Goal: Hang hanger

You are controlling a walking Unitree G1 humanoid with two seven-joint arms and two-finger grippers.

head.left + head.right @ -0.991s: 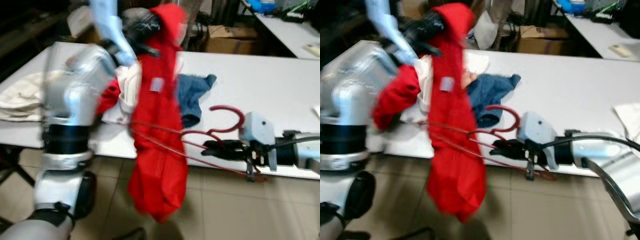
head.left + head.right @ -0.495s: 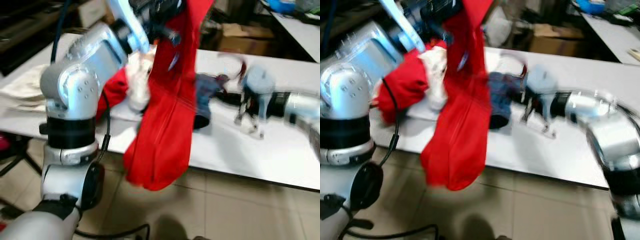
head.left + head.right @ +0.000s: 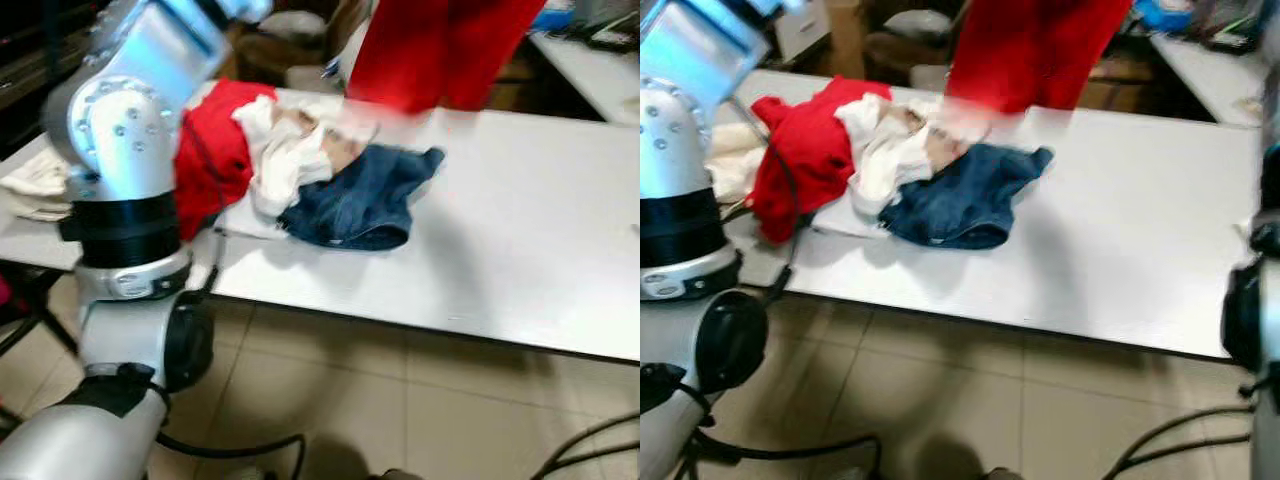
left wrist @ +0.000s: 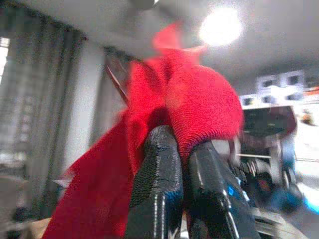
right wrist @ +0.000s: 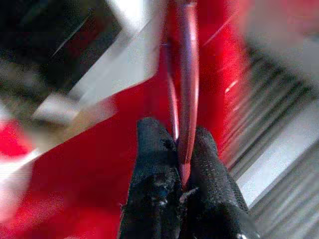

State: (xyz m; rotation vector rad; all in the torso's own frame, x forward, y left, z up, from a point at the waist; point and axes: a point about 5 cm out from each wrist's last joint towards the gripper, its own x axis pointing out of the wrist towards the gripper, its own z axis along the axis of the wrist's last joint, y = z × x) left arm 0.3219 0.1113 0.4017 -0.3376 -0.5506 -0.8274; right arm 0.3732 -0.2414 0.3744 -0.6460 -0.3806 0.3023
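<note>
The white bench [image 3: 520, 230] stretches across the room, its near edge over a tiled floor [image 3: 400, 410]. The robot's silver left arm [image 3: 130, 150] rises at nine o'clock, reaching up out of frame. A red garment [image 3: 440, 50] hangs at twelve o'clock above the bench's far side. On the bench at ten o'clock lies a heap: red cloth [image 3: 215, 150], a white garment [image 3: 290, 160], and blue denim [image 3: 360, 200] touching it toward the centre. The left hand [image 4: 182, 164] is pinched tight on a fold of the red garment. The right hand [image 5: 182, 159] grips the red hanger [image 5: 187, 89] wire, with red fabric just behind it.
</note>
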